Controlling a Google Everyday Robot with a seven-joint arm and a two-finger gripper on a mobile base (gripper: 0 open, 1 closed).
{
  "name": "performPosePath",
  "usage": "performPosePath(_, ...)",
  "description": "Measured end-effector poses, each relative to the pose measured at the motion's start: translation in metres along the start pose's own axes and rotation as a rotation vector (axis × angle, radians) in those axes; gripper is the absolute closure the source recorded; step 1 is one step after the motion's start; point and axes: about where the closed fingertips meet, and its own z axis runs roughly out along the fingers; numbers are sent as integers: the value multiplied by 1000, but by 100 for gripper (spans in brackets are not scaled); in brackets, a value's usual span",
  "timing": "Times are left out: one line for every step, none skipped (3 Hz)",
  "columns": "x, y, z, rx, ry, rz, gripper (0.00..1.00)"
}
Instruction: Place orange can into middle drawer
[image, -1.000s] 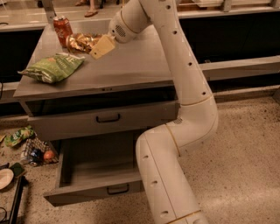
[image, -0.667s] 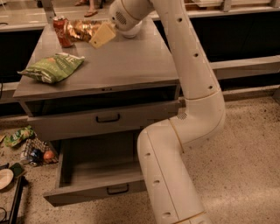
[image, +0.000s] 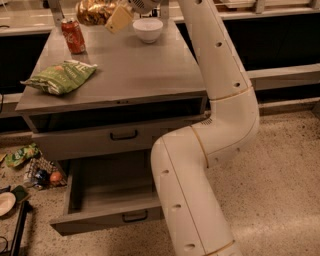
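The orange can (image: 94, 11) is clasped by the gripper (image: 115, 18) and lifted clear above the far left of the cabinet top (image: 135, 70), apparently for carrying to the middle drawer (image: 90, 142) (shut, while the lowest drawer (image: 100, 222) is pulled out).

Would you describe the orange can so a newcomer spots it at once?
Start at the grey metal cabinet; above its back edge the gripper holds a shiny golden-orange metal can. Unlike the red cola can standing below, it is gold and airborne.
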Motion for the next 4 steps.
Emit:
performPosePath(-28, -44, 17, 94, -81, -104, 100)
performPosePath(-42, -77, 41, 178, -145, -218, 100)
performPosePath(-63, -112, 51, 318, -225, -330, 100)
performPosePath(-74, -126, 51, 391, -268, -383, 100)
